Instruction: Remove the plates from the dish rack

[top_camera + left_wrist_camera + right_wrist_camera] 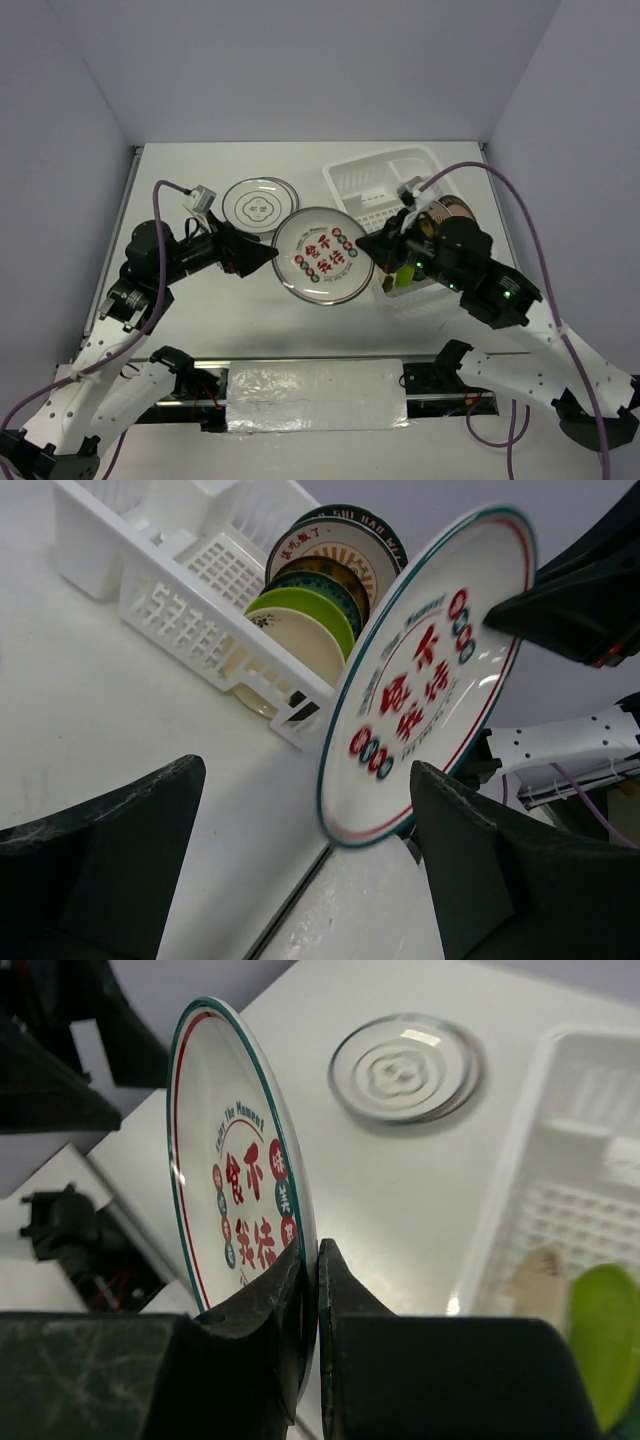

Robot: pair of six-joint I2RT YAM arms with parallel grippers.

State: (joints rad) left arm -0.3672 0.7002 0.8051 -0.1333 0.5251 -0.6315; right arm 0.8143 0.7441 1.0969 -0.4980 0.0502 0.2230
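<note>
Seemingly mid-handover, one plate at a time. Held on edge in the air between the two arms, out of the dish rack (380, 165): a teal-rimmed plate (322, 256), pinched at its rim by the right gripper (368, 243), jaws pressed together on the thin edge. Waiting at the plate's opposite side, the left gripper (272, 255), jaws spread wide with the lower rim seemingly between them and close to one finger; cannot tell whether touching. Already flat on the table (180, 180), beyond the left arm: a white plate with a dark line drawing (260, 205). Left standing in the rack: a lime-green plate (300, 615) among several others.

Next, probably: closing the left jaws squarely on the rim before any release by the right, then laying the plate down near the first one. Worth care, since a glazed edge held only at one point may slip or swing.

Readable on the held plate: "The Moment" in small dark script, above four large red Chinese characters and a row of small roundels. Lettering also along the rim of a rearmost rack plate, too small to make out.
</note>
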